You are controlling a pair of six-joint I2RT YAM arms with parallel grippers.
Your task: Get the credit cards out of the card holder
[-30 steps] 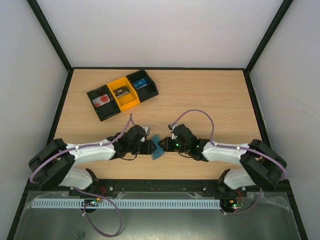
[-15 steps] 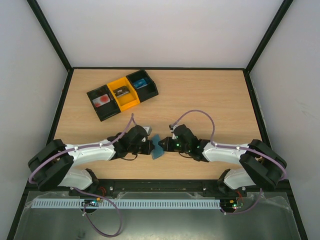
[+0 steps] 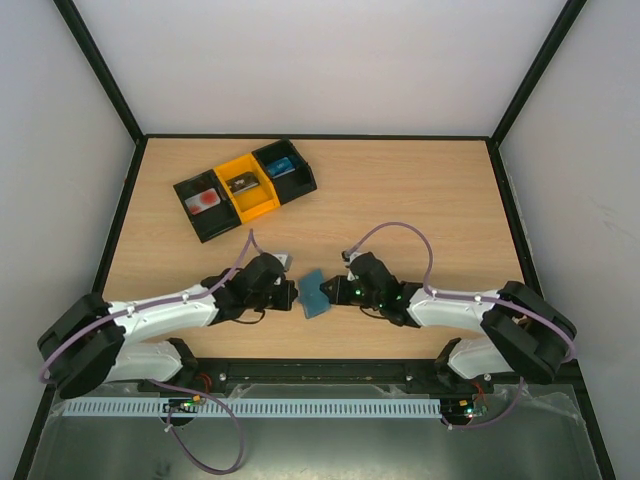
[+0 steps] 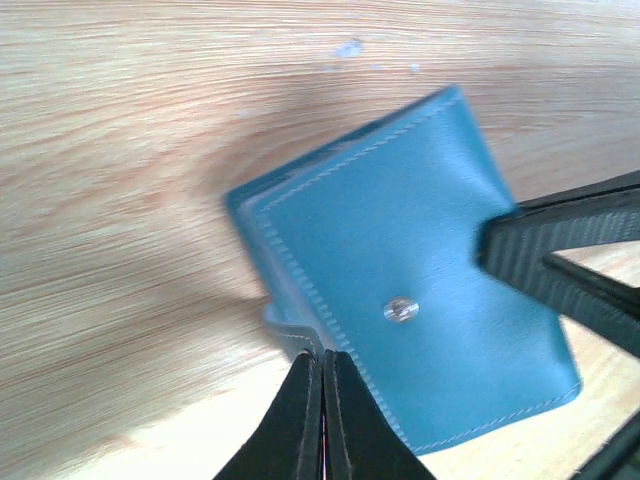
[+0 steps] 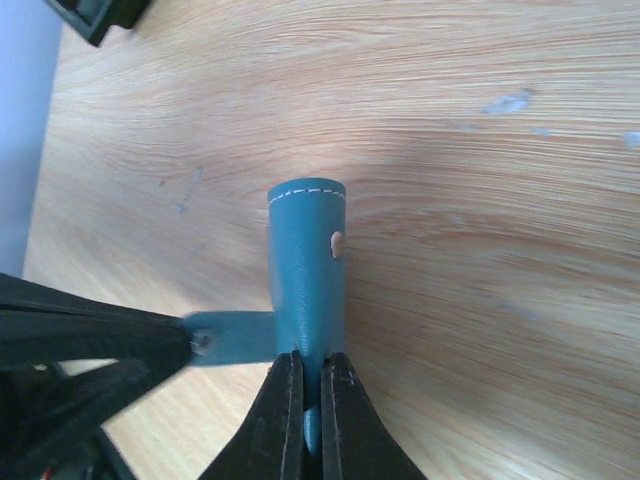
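Both grippers are clenched on the card holder (image 3: 314,294). Your left gripper (image 3: 293,295) pinches the closing strap on the holder's left edge, and your right gripper (image 3: 335,291) nips the opposite edge. The holder hangs between them, and the left wrist view shows its snap stud (image 4: 401,310). Bare table (image 3: 430,200) stretches beyond the holder and to its right. The black-and-orange tray (image 3: 245,188) sits well beyond the holder, to its left.

On the table (image 3: 440,200), card holder (image 3: 314,297) between left claw (image 3: 297,297) and right claw (image 3: 331,291); tray (image 3: 262,207) well behind, leftward.
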